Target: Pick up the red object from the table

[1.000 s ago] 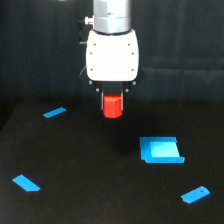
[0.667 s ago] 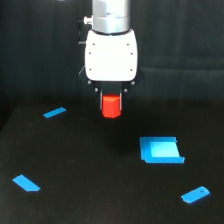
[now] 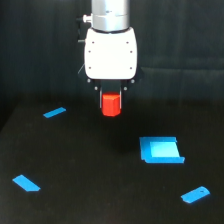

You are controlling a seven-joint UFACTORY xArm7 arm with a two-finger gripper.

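Observation:
The red object (image 3: 111, 104) is a small bright red-orange chunky block. It hangs under the white head of my gripper (image 3: 111, 100), held between dark fingers and lifted clear above the black table (image 3: 100, 185). The gripper is shut on it. The fingers are mostly hidden against the dark background, and nearly the whole block shows below the gripper body.
A flat blue square piece (image 3: 161, 150) lies on the table at the exterior view's right. Thin blue strips lie at the left back (image 3: 54, 112), left front (image 3: 26, 183) and right front (image 3: 195, 194).
The gripper has risen a little with the red object in it. The blue pieces have not moved.

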